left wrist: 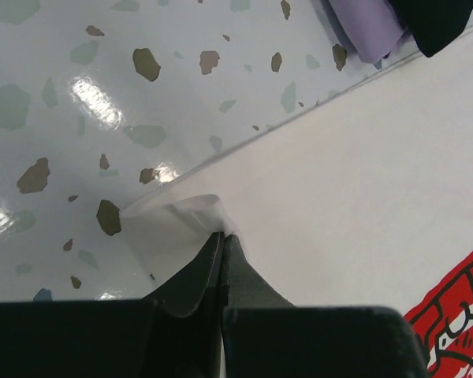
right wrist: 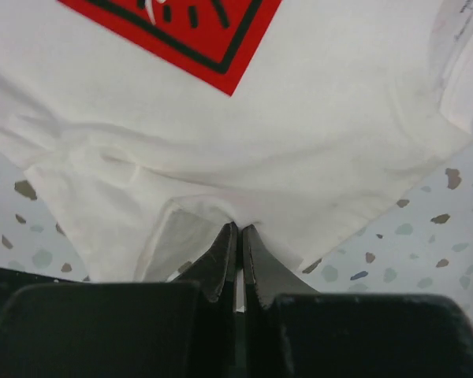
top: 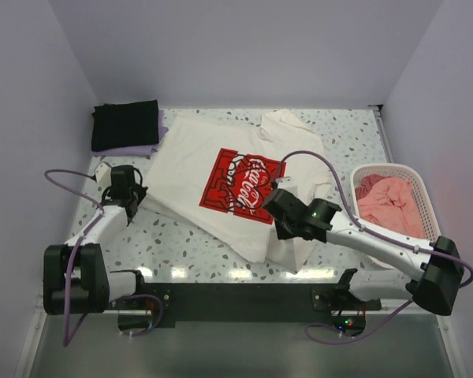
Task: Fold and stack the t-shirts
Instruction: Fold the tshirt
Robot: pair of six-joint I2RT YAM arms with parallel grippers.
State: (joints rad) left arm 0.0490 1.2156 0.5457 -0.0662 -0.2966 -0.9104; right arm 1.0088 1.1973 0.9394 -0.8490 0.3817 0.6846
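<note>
The cream-white t-shirt (top: 189, 161) with its red square print (top: 240, 185) lies spread across the middle of the table. My left gripper (top: 120, 179) is shut on the shirt's left corner, where a small flap of the cloth (left wrist: 173, 220) folds up at the tips (left wrist: 222, 235). My right gripper (top: 271, 198) is shut on a pinched fold of the same shirt (right wrist: 299, 126) just below the print (right wrist: 189, 24); its tips (right wrist: 238, 227) are buried in the cloth. The black t-shirt (top: 124, 124) lies folded on the lavender one (top: 138, 150) at the far left. The salmon-pink t-shirt (top: 390, 201) is bunched in the basket.
The white slatted basket (top: 427, 197) stands at the right edge of the table. Pale walls close the table on the left, far and right sides. The speckled tabletop (top: 189, 244) shows bare in front of the shirt. The lavender (left wrist: 370, 27) and black (left wrist: 437, 20) shirts show beyond my left gripper.
</note>
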